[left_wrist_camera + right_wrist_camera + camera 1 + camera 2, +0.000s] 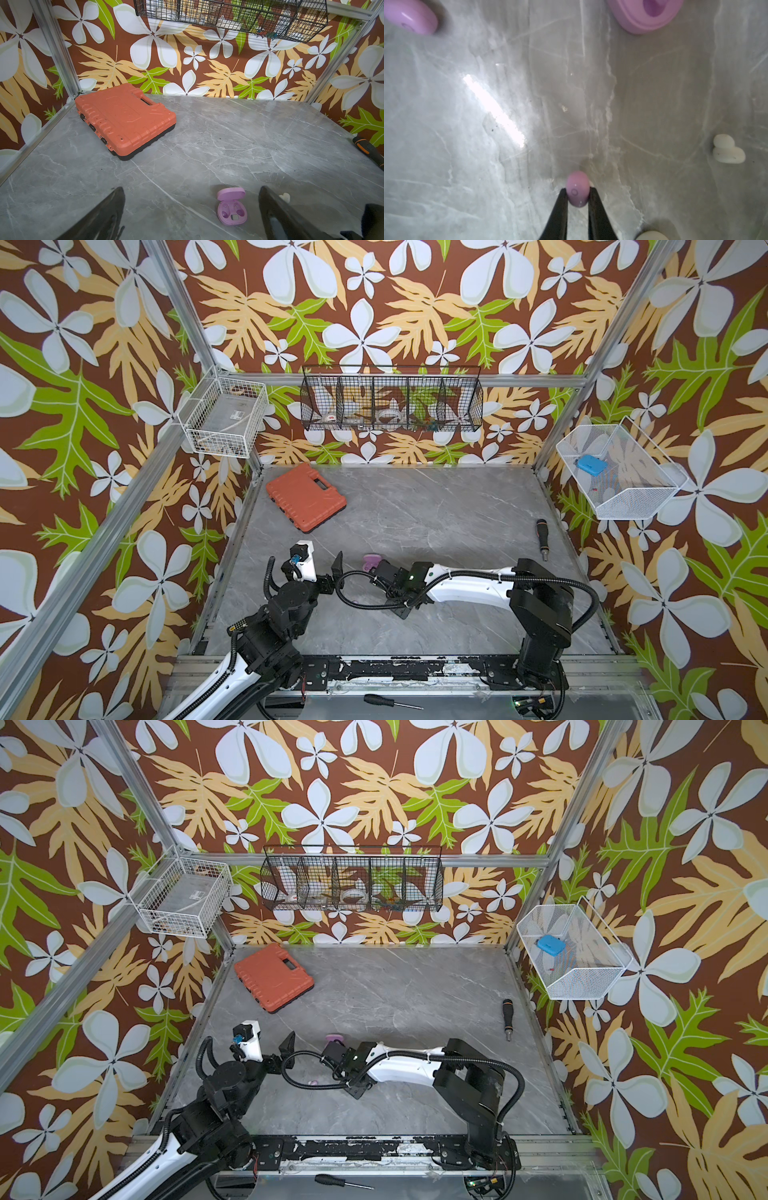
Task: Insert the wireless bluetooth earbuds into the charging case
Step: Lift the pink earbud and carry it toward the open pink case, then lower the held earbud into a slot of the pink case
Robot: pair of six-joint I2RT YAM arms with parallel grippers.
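While right claw (578, 190) is clamping lilac-pink plastic earbud (576, 185) | left claw (191, 188) is gaping apart | lilac pebble-shaped case (371, 560) lying at its three o'clock

The glossy stone tabletop (228, 135) was grey with pale veins. The ribbed plastic tool case (124, 122) was orange over black. The open pebble-shaped charging case (231, 209) and small rounded plastic earbud (577, 189) were lilac. The wallpaper (374, 302) bore white flowers on brown.
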